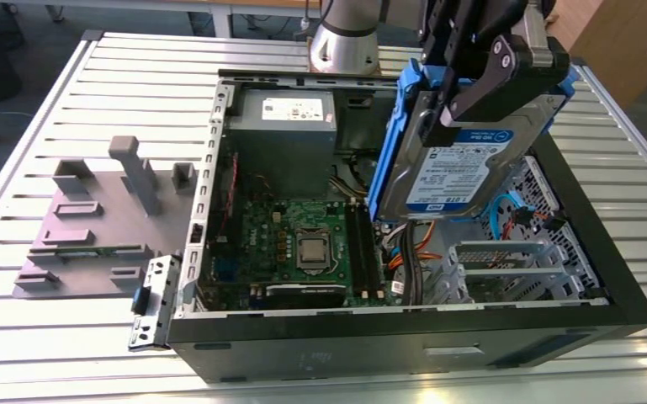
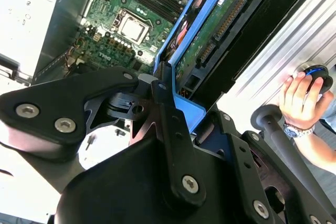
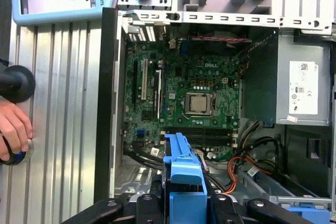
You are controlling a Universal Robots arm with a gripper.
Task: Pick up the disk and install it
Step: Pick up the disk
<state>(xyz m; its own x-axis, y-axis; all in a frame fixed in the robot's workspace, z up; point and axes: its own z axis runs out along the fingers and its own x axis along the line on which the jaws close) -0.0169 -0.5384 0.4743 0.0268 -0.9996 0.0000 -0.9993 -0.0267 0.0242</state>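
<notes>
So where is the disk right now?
In the exterior view the disk hangs in the gripper above the open computer case, on the exterior view's right, over the drive cage beside the motherboard.

Ribbed aluminium worktop [image 1: 65, 353] with bright glare; beyond it dark grey floor [image 1: 76, 17], and a wooden panel [image 1: 609, 42] at the exterior view's right

disk [image 3: 182, 174] (blue carrier showing) over open case [image 3: 105, 129] | motherboard [image 3: 184, 77], power supply [image 3: 304, 85] inside | hand [image 3: 13, 129] outside case
</notes>
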